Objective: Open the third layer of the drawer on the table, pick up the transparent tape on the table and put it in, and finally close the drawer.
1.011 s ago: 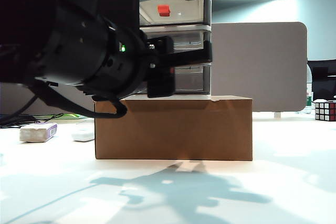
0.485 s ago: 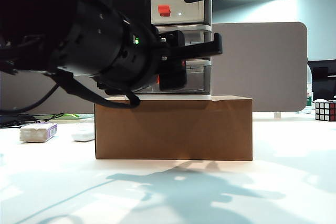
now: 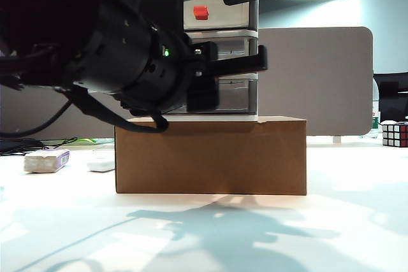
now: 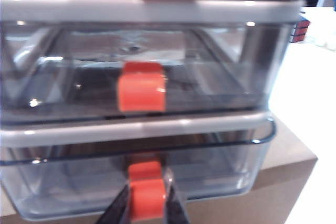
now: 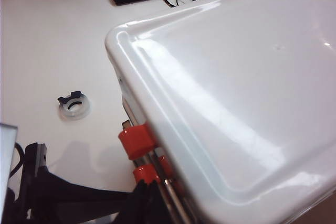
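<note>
Currently the left gripper (image 4: 147,208) is sitting at the bottom centre of the left wrist view with its two dark fingers pressing on either side of the red-orange handle (image 4: 146,195) of the third layer (image 4: 220,171), so it is reading as clamped on that handle; in the exterior view the same arm is filling the upper left and its fingers are reaching to the cabinet front. The right gripper is closed on nothing, its fingers together; its arm is hanging in the upper centre of the exterior view, above the drawer (image 3: 237,42). Risks, as a judgement: the handle is small and smooth, so the fingers could be slipping off as the pull begins; the light cabinet is standing on a brown cardboard box (image 3: 210,155) and looks unsecured, so a pull could be dragging or tipping the whole unit forward rather than sliding the tray out; a skewed pull could be jamming the tray in its white frame. The transparent tape (image 5: 74,106) is lying flat on the table (image 5: 47,40) at the left of the right wrist view, well apart from the cabinet. The tabletop is plain white and glossy, offering little friction. Around it, a Rubik's cube (image 3: 394,134) is sitting at the far right, a grey partition panel (image 3: 315,81) is standing behind, and small items are resting at the far left.
</note>
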Controlling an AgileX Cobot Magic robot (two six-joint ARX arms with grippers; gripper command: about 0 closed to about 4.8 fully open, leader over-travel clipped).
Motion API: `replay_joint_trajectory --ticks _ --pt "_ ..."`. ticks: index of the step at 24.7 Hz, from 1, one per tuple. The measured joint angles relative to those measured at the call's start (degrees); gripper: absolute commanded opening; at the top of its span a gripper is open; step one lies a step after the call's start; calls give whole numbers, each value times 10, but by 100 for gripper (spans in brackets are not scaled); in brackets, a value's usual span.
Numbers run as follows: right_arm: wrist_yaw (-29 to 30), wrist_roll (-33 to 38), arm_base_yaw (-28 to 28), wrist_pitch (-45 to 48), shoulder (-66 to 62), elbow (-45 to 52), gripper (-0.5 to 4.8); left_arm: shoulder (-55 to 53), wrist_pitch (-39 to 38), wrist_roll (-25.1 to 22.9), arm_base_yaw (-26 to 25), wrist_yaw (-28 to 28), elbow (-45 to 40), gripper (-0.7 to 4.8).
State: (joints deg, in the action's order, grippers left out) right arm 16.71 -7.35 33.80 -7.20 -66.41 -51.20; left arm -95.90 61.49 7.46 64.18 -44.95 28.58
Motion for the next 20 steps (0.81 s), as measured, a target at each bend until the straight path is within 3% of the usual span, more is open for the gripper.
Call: replay_joint_trajectory --ticks 5,16,18,20 --pt "0 0 2 0 0 0 -5 0 0 0 -7 3 0 -1" --pt "0 0 2 16 -39 0 -5 -1 0 0 -7 0 0 -4" --pt "0 0 3 18 -39 0 -5 -1 0 0 -7 0 0 51" --pt "0 0 3 18 -39 0 -5 -1 -2 0 -7 0 0 161"
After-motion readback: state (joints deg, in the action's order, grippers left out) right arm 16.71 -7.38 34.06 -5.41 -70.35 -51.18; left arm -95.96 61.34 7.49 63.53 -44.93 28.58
